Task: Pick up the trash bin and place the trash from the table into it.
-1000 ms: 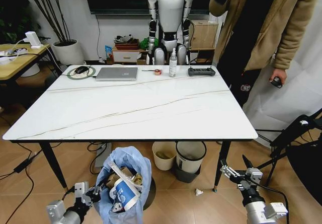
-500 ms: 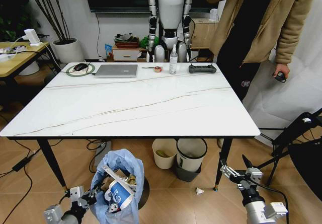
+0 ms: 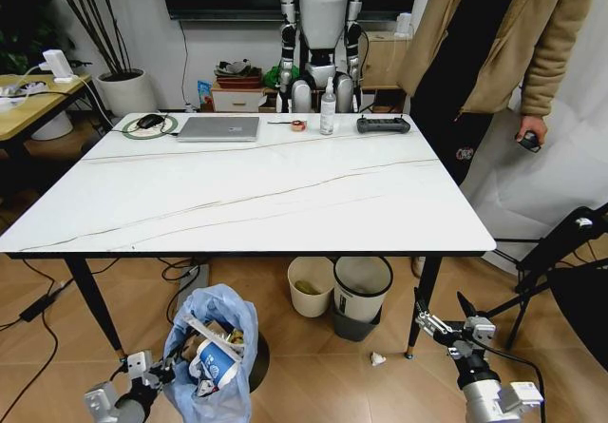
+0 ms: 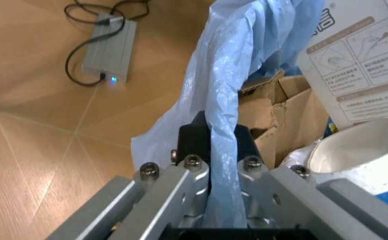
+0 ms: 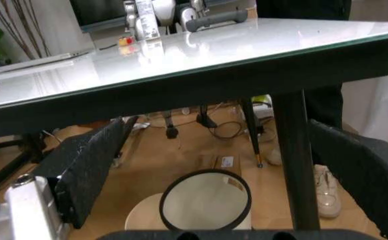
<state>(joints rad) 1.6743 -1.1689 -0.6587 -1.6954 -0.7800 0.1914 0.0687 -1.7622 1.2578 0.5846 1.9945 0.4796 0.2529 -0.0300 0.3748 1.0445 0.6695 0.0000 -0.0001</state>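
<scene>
Head: marble table (image 3: pixel 247 195) holds no litter, trash bin (image 3: pixel 209 347) held off the floor before it, carrying the trash (image 3: pixel 211 358) | Left wrist: my left gripper (image 4: pixel 224 150) pinches its liner rim for carrying | Right wrist: my right gripper (image 5: pixel 201 160) gapes empty beside the table leg

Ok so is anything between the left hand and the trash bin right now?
No. The left hand is already clamped on the light-blue liner at the rim of the trash bin, as the left wrist view shows, so nothing sits between them. The bin, holding cardboard and a paper cup, hangs from the left hand in front of the table.
</scene>
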